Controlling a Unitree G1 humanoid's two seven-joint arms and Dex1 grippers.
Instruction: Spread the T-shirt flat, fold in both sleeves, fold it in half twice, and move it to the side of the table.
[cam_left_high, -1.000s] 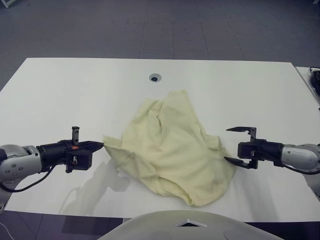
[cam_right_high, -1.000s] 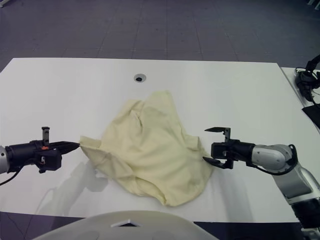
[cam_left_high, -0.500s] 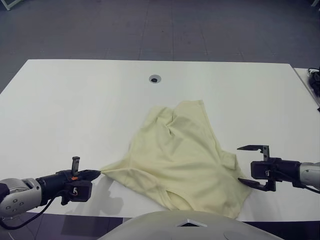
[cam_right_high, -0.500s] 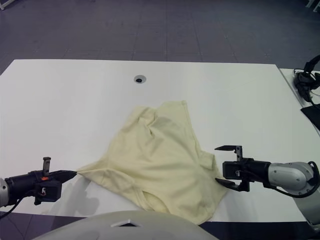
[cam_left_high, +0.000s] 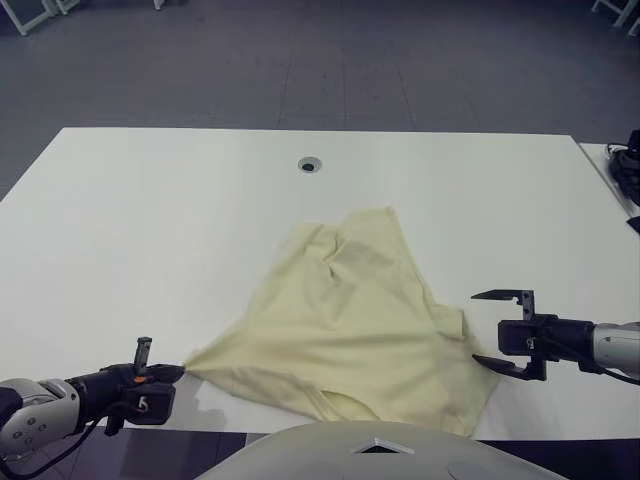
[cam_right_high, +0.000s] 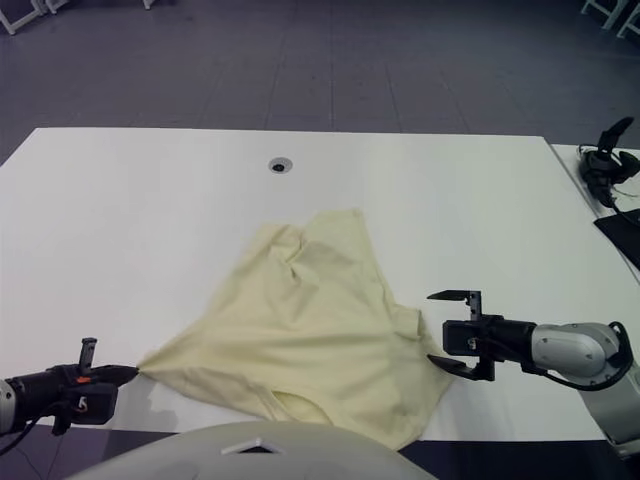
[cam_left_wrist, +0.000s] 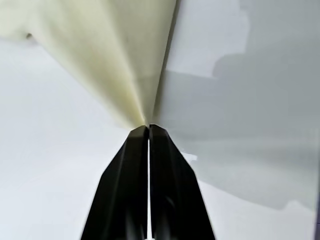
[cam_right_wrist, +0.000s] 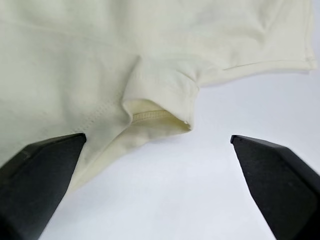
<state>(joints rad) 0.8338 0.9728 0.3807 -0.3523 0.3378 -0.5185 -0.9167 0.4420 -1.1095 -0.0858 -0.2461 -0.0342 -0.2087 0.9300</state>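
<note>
Your left claw (cam_left_high: 176, 373) pinched a corner of the T-shirt (cam_left_high: 350, 320) at lower left, holding the pale yellow cloth taut on the white table (cam_left_high: 150, 220), while your right claw (cam_left_high: 490, 328) hovered spread beside a sleeve (cam_left_high: 452, 326) at lower right, apparently to pull it flat.

A round grommet hole (cam_left_high: 310, 164) sits well apart from black cables (cam_right_high: 600, 165) at the right, grey floor (cam_left_high: 300, 60) beyond.
</note>
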